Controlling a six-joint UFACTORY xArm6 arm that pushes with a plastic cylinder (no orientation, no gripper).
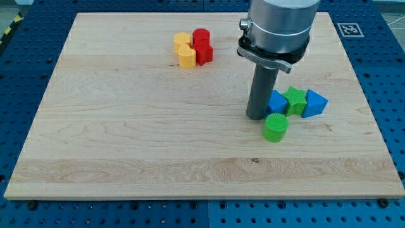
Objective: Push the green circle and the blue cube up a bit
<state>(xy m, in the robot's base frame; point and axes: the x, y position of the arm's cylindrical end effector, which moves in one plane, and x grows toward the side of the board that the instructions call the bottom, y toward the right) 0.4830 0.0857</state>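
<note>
The green circle (275, 127) lies at the view's lower right of the wooden board. The blue cube (277, 103) sits just above it, partly hidden by my rod. My tip (256, 117) rests on the board just left of the blue cube and up-left of the green circle, close to both. A green star (294, 101) touches the blue cube on its right, and a blue triangle (314, 103) touches the star's right side.
A yellow block (182, 42), a second yellow block (186, 56), a red cylinder (201, 37) and a red block (204, 53) cluster near the view's top centre. The board's (126, 126) right edge runs close to the blue triangle.
</note>
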